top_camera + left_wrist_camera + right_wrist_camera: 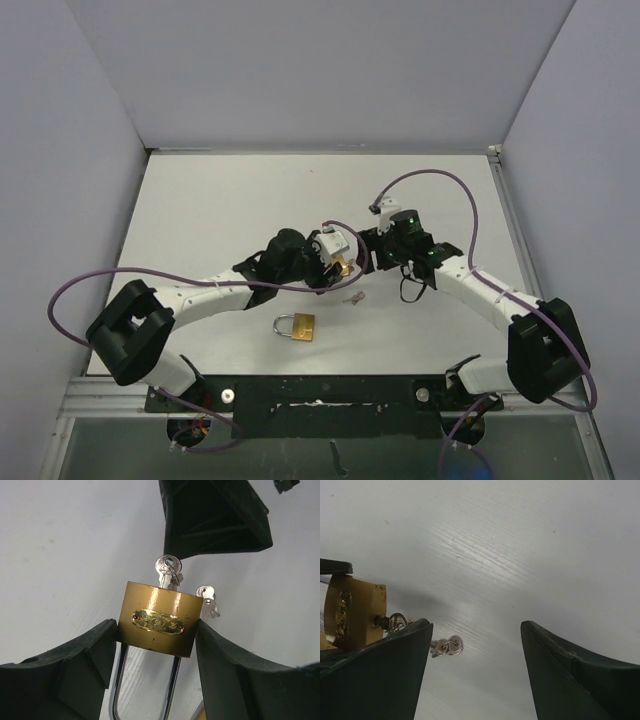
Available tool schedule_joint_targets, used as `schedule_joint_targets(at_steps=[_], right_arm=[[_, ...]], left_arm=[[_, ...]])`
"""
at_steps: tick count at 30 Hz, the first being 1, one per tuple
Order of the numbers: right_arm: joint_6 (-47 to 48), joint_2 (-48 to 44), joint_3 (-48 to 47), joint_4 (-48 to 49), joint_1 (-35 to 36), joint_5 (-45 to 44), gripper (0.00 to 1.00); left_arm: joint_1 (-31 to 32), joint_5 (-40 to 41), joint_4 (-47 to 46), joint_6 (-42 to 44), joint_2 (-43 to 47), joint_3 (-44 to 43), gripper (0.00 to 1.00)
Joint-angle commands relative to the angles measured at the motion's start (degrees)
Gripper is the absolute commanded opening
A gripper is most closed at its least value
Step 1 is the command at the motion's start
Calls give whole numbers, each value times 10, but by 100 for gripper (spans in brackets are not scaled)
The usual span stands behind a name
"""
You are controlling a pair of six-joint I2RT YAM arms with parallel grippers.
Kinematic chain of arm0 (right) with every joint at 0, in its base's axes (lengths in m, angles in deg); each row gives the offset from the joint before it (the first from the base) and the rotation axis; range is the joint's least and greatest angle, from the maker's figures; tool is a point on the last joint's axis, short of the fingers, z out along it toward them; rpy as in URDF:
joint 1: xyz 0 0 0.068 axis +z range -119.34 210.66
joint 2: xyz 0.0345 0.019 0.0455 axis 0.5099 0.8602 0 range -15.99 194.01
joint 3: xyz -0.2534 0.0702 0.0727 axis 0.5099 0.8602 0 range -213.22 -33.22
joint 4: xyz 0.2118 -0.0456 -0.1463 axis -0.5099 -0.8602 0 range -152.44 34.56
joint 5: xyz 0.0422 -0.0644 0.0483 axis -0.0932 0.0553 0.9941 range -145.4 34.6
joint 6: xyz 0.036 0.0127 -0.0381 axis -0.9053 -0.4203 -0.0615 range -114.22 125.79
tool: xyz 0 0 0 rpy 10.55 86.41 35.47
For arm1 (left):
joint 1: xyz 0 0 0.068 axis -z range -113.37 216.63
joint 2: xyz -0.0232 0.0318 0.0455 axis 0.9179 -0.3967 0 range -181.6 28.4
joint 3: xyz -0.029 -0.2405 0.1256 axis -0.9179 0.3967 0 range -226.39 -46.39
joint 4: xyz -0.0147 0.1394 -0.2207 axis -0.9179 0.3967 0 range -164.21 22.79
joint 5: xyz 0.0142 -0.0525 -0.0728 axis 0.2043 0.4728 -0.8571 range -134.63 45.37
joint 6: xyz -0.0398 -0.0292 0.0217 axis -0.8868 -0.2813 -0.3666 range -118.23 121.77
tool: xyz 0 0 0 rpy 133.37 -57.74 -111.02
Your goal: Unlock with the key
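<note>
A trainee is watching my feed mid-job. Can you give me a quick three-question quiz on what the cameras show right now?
1. True or false: the left pincer grips the brass padlock by its body.
2. Where is the ringed key? A) in the held padlock's keyhole; B) lying flat, away from any lock; C) hooked over the shackle.
3. How many padlocks does the top view show in all?

Key:
1. True.
2. A.
3. Two: the held one and a second padlock lying on the table.
</note>
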Motion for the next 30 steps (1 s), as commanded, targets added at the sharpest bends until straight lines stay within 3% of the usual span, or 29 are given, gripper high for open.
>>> schedule_joint_targets(at_steps=[1,15,30], right_arm=[[-3,9,-39,14,31,-20,73],[-11,39,-55,8,76,-53,73],[-29,38,-63,-26,33,-102,72]], left_arm=[[11,-6,-53,6,13,-53,0],[22,12,-68,-2,-3,-68,0],[21,24,-52,-6,1,-66,0]])
